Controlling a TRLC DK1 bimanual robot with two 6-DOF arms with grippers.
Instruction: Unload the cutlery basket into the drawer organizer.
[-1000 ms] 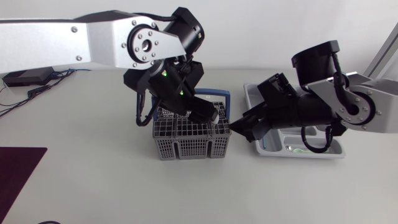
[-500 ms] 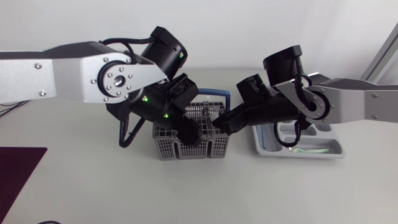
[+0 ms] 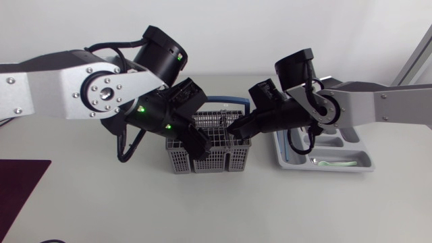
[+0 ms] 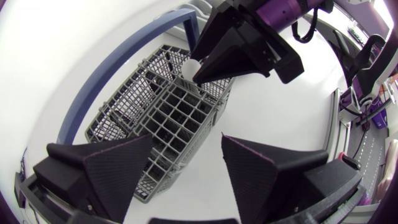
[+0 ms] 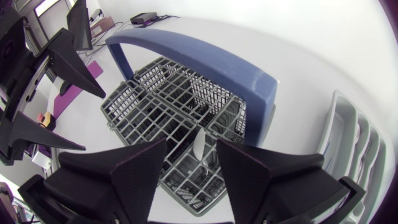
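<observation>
Pick-up step in hand. Right gripper, fingers spread, straddled a white utensil standing in the basket. Left gripper hung spread above the basket. Next move, as judged: pinch the handle and lift straight.

You are looking down on a plain white matte tabletop, which is stretching across the whole head view. A flat, dark maroon rectangular mat is lying on it in the lower left corner of that view, running off past the edge and sitting well apart from everything else. In the right wrist view, a small flat black box is resting far off across the tabletop, with thin dark cables trailing away from it.
</observation>
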